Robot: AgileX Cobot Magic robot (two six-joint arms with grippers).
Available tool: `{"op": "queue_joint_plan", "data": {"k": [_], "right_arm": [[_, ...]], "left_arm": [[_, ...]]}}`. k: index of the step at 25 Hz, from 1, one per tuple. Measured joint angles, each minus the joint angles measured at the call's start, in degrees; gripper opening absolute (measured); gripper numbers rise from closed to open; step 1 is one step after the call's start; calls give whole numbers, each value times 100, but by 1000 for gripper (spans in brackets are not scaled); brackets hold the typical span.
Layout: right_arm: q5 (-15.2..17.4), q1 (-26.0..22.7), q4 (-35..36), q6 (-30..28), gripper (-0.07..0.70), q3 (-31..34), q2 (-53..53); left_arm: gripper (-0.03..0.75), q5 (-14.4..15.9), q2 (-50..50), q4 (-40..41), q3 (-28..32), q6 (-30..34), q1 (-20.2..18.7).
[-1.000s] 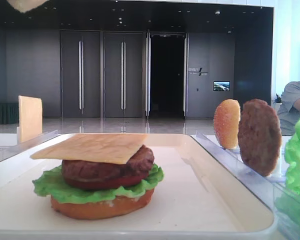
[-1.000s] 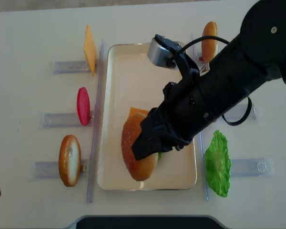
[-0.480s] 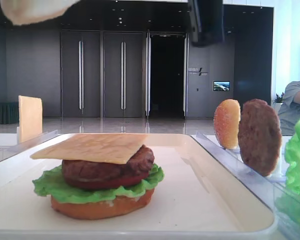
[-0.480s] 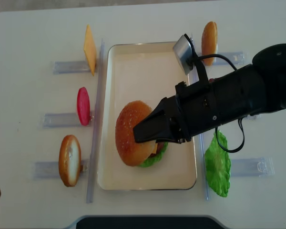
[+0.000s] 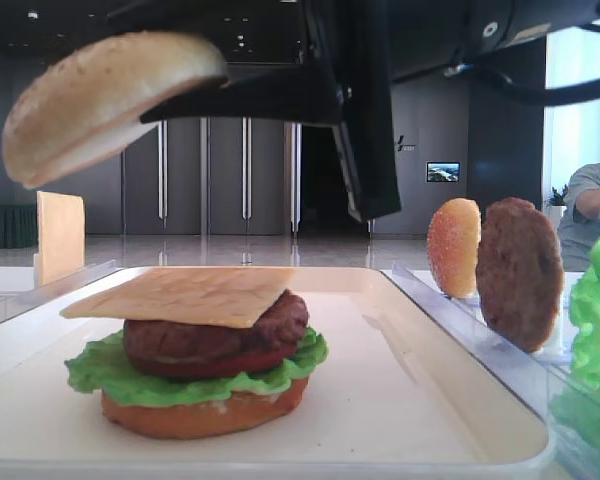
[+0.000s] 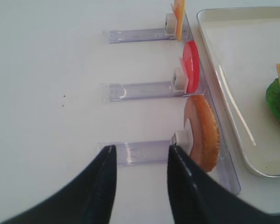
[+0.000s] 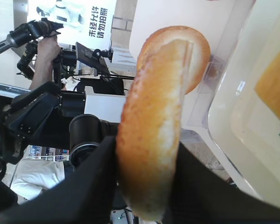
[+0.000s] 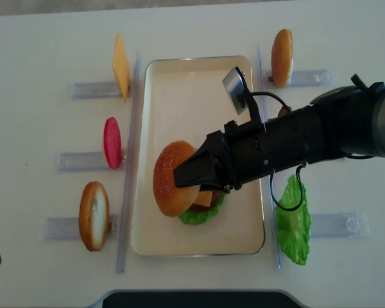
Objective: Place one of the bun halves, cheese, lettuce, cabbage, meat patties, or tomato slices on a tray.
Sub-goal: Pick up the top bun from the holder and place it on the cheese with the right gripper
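Our right gripper point(image 8: 183, 174) has its jaws pinched narrow on the edge of the sesame bun top point(image 8: 171, 178), one finger on the domed crust and the other on the pale cut face. The wrist view shows the bun standing edge-on between the black fingers point(image 7: 91, 179). We carry it tilted, in the air above the stack and off toward its left side, touching nothing. It looks light and stiff enough to hold its shape from a rim grip alone, though we judge the smooth crust could slip if we swing fast; the rim is the sensible place to hold.

Below it the cheese slice point(image 5: 185, 293) lies on the meat patty point(image 5: 215, 340), over lettuce point(image 5: 100, 372) and the bun base point(image 5: 205, 412), all on the cream tray point(image 8: 199, 70).

Our left gripper point(image 6: 140, 186) hangs open and empty over the table, near the rack holding a spare bun half point(image 6: 203, 130).
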Motion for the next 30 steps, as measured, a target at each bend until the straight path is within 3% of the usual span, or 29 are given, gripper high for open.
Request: {"op": "queue_joint_plan", "data": {"k": [8,13,30], "right_arm": [[-156,-40,89,-317,257,0,239],[-522,-107,89,-430,255,0,239],[-577,-109,35,-453,253,0,239]], "left_arm": [[282,0,0,0,0,0,0],[282,0,0,0,0,0,0],[282,0,0,32,0,-4,0]]}}
